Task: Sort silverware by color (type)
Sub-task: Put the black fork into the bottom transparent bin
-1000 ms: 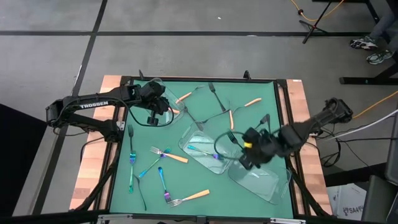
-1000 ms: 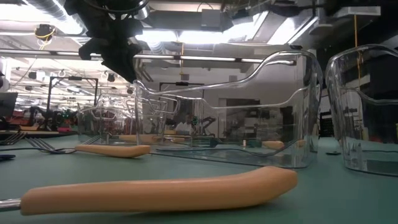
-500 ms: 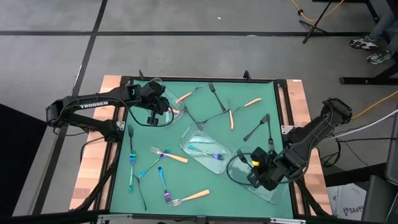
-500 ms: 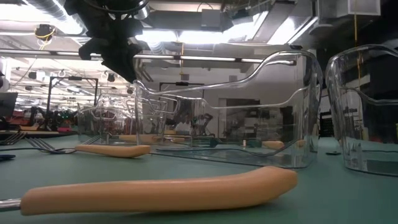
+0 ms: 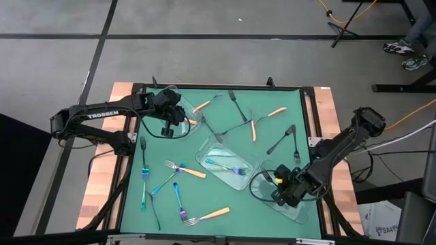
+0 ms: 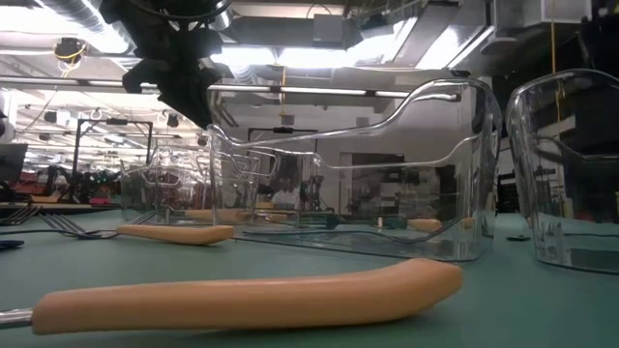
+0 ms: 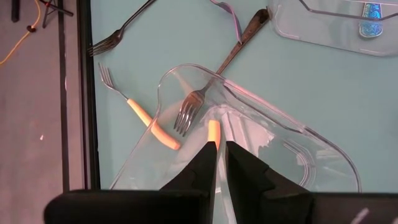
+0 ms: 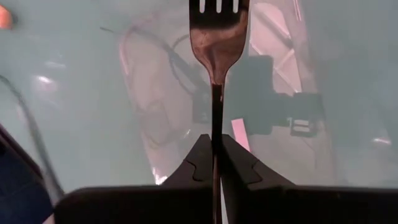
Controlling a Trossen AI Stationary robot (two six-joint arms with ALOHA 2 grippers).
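My right gripper (image 5: 281, 189) is over the clear tray at the table's near right (image 5: 300, 207) and is shut on a dark metal fork (image 8: 217, 37). My left gripper (image 5: 169, 121) hangs above the clear tray at the far left (image 7: 261, 134), shut and empty. A dark fork (image 7: 189, 111) rests with its head in that tray. An orange-handled fork (image 7: 142, 116) lies beside it. Iridescent pieces (image 5: 235, 170) lie in the middle tray (image 5: 204, 155). More orange, iridescent and dark pieces are scattered on the green mat. My right gripper pinches the dark fork's thin handle (image 8: 216, 127) between its two fingers. The fork runs on along the fingers with its tines (image 8: 218, 6) pointing away from them, lifted clear above the tray's floor. My left gripper has the end of an orange handle (image 7: 213, 132) below its empty fingertips. The fingers hide the remainder of that piece.
Orange forks (image 5: 185, 169) (image 5: 208, 215), iridescent pieces (image 5: 144, 185) (image 5: 178, 199) and dark forks (image 5: 281, 139) (image 5: 143, 146) lie on the mat. An orange handle (image 6: 242, 295) lies close in the low view.
My right gripper has carried the dark fork from the table's middle right toward the near right corner and now holds it over the near right tray. It stayed shut on the fork. My left arm kept still.
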